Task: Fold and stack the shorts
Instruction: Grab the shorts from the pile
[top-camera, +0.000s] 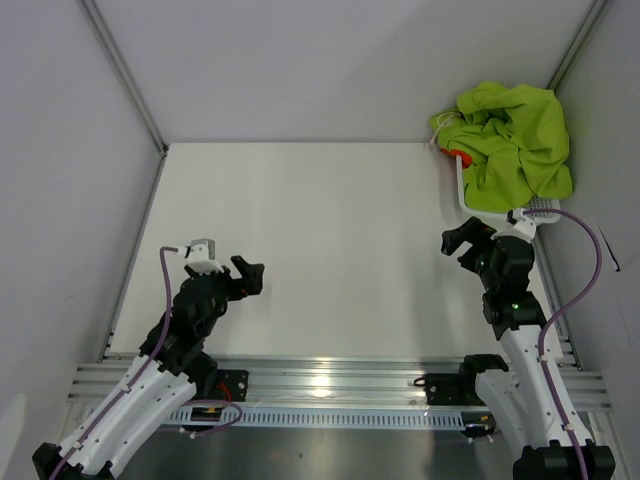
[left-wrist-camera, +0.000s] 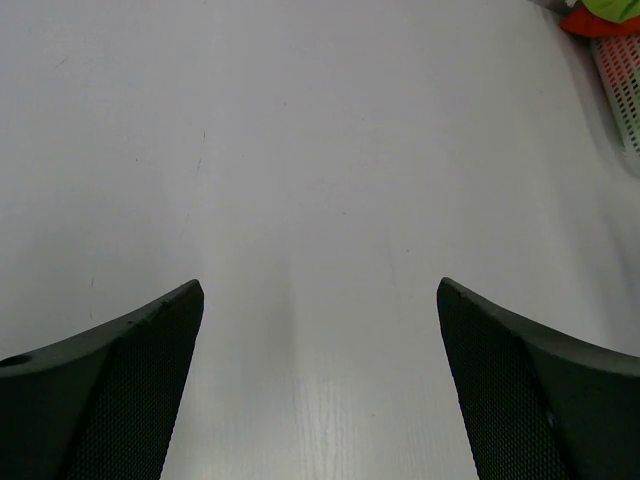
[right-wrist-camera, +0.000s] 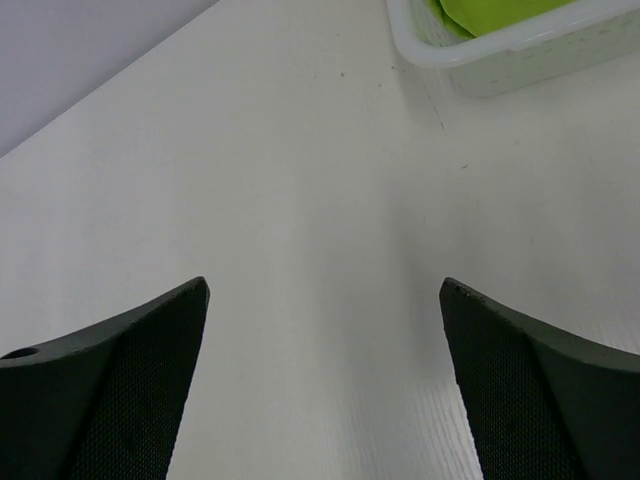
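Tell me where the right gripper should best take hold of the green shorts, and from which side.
Probably a raised fold on the near-left of the green shorts, from above. They lie crumpled in a heap over the basket in the far right corner: no flat hem shows, and walls crowd the far and right sides. The right gripper is open and nearest.

A pale white counter (top-camera: 330, 250) is seen, matte, with a few faint dark specks picked up in the wrist views. A white plastic mesh basket (right-wrist-camera: 530, 50) is set at the far right corner, close against the right side panel, its rounded rim and perforated wall caught from the right wrist. Grey panels (top-camera: 330, 60) are stood around three sides. Slotted aluminium rails (top-camera: 330, 375) are laid along the near edge.
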